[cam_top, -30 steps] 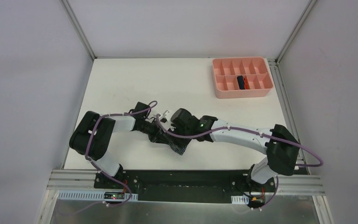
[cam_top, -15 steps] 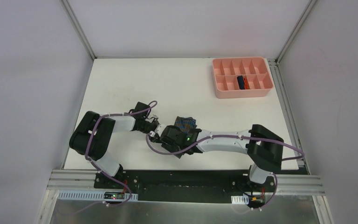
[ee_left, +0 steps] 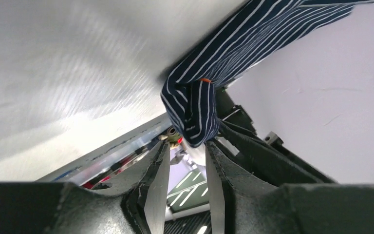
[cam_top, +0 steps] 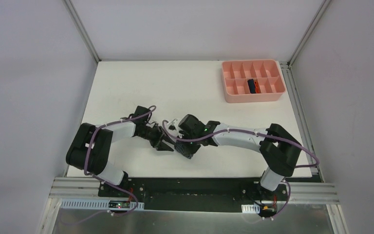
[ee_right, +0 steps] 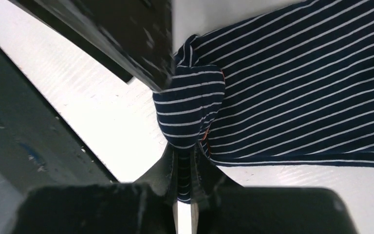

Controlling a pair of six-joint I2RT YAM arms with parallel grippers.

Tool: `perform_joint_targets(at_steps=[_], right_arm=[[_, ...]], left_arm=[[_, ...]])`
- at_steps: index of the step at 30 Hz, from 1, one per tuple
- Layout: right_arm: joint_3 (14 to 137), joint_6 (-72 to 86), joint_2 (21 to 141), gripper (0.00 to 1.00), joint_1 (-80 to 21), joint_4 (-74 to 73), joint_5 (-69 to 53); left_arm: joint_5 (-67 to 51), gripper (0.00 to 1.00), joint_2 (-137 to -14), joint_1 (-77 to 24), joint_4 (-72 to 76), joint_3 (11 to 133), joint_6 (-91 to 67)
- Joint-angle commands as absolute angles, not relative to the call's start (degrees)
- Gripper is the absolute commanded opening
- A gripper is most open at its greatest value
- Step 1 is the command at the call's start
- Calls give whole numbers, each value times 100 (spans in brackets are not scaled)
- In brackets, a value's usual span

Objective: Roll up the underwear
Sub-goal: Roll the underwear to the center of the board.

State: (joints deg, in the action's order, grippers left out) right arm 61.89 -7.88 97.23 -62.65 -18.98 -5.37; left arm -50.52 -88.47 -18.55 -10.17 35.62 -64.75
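The dark blue striped underwear [cam_top: 186, 150] lies bunched on the white table [cam_top: 126, 87] between the two arms. My right gripper [ee_right: 185, 153] is shut on a folded edge of this underwear [ee_right: 297, 73], and the rest spreads flat to the right. From above, the right gripper [cam_top: 181, 145] sits on the cloth's left end. My left gripper [ee_left: 187, 153] stands open, with the rolled striped end [ee_left: 195, 109] just past its fingertips and nothing between them. In the top view the left gripper [cam_top: 167, 144] is right next to the right one. A second, navy underwear [cam_top: 252, 86] sits rolled in the pink tray.
The pink compartment tray [cam_top: 233, 96] stands at the back right of the table. Grey walls and aluminium rails frame the table. Both arms reach in toward the middle near the front edge, their wrists close together.
My right gripper has shut on a fold of the striped underwear. The left gripper has opened and let the cloth go. The cloth swung back toward the front.
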Motion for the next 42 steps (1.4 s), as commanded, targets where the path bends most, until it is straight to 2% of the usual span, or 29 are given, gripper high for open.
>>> perform_joint_targets(at_steps=[1, 4, 7, 15, 23, 34, 40, 42], right_arm=[[6260, -471, 9764, 0, -5835, -1858, -2199], [6406, -428, 10053, 0, -5601, -1947, -2962], [6682, -462, 10405, 0, -5410, -2231, -3508], [7110, -275, 11100, 0, -4992, -2558, -4243], [6759, 219, 11056, 0, -4705, -2085, -4434], [5917, 1123, 10903, 0, -4700, -761, -3939], [5763, 1125, 10404, 36, -4698, -791, -3200], [5716, 1073, 10121, 43, -4696, -887, -2915]], left_arm=[[-5016, 34, -8353, -1414, -1674, 3424, -6447], [-4950, 34, -8182, -1358, -1823, 3364, -6363], [-4981, 30, -8016, -1369, -1882, 3295, -6300], [-5131, 6, -8024, -1774, -1890, 3401, -6236], [-4980, 6, -8380, -1918, -1889, 3639, -6123], [-4824, 3, -9228, -2116, -1738, 4144, -6002], [-4706, 0, -9796, -2168, -1705, 4268, -5799], [-4748, 0, -9938, -2175, -1711, 4324, -5762]])
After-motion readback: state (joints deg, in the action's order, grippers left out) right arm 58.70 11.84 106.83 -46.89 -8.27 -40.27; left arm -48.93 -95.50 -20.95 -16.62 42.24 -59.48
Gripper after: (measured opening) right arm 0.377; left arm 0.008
